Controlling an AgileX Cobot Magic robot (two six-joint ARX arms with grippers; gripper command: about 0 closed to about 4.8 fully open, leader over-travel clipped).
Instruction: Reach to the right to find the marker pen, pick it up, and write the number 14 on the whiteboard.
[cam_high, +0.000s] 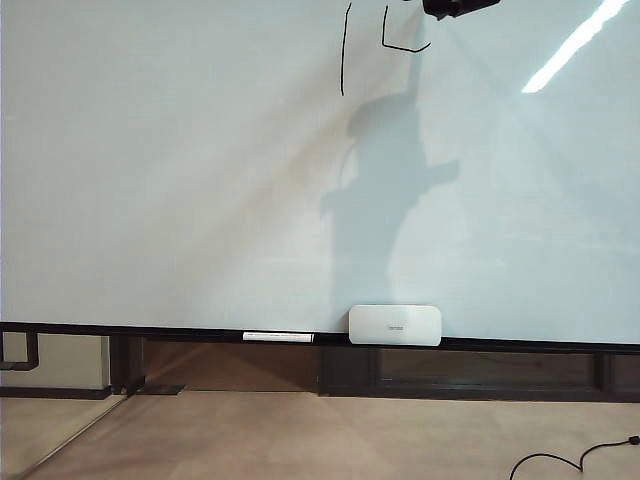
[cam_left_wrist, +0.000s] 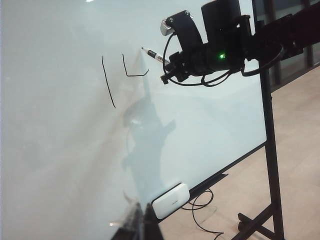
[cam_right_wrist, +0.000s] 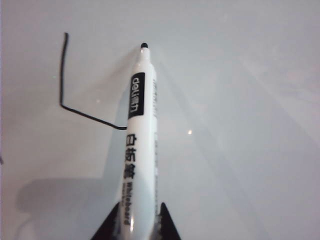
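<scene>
Marker pen (cam_right_wrist: 137, 145), clamped in our right gripper (cam_right_wrist: 135, 222), tip poised at the whiteboard (cam_high: 150, 180) to finish the half-drawn 4 (cam_right_wrist: 75, 107); our left gripper goes unseen.

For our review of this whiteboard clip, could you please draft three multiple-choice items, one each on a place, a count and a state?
1. Where is the white eraser?
A. on the whiteboard's lower rail
B. on the floor
C. in a gripper

2. How many strokes of the number 14 are drawn?
A. none
B. the 1 and an L-shaped part of the 4
C. both digits complete

3. The right gripper is:
A. open
B. shut on the marker pen
C. shut on the eraser

A: it sits on the rail. B: the 4 lacks its upright. B: the fingers clamp the pen.
</scene>
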